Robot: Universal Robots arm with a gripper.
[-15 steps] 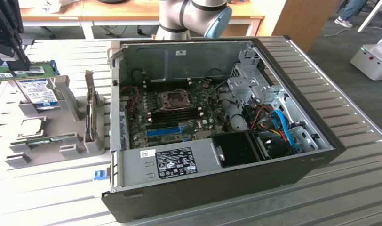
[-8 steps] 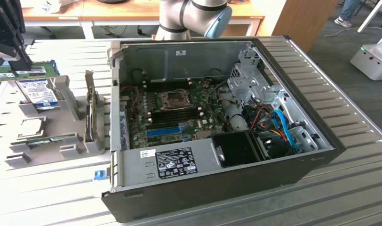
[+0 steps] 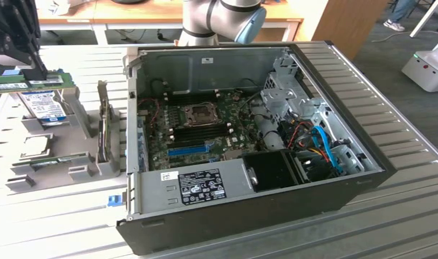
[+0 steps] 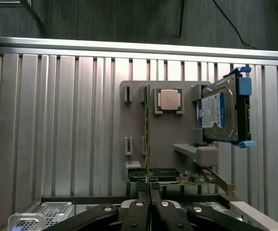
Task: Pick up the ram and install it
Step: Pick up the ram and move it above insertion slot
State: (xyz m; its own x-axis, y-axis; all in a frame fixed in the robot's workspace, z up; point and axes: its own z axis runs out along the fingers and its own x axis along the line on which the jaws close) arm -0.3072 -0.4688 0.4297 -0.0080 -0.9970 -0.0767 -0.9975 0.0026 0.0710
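Observation:
At the exterior view's far left, my gripper (image 3: 36,75) is shut on the ram (image 3: 18,85), a narrow green stick with a white sticker. It hangs level above the grey parts holder (image 3: 82,116). In the wrist view the gripper (image 4: 148,192) pinches the ram (image 4: 147,144), which shows edge-on as a thin green line running away from the fingers. The open computer case (image 3: 334,199) lies to the exterior view's right. Its motherboard (image 3: 204,127) faces up, with dark memory slots (image 3: 202,131) beside the processor socket.
The holder carries a blue-labelled hard drive (image 3: 42,105) (image 4: 218,110), a processor chip (image 3: 32,143) (image 4: 169,99), an upright expansion card (image 3: 102,127) and another green stick (image 3: 52,160). A blue slot (image 3: 186,149) sits on the motherboard. Drive cages and cables (image 3: 313,140) fill the case's right side.

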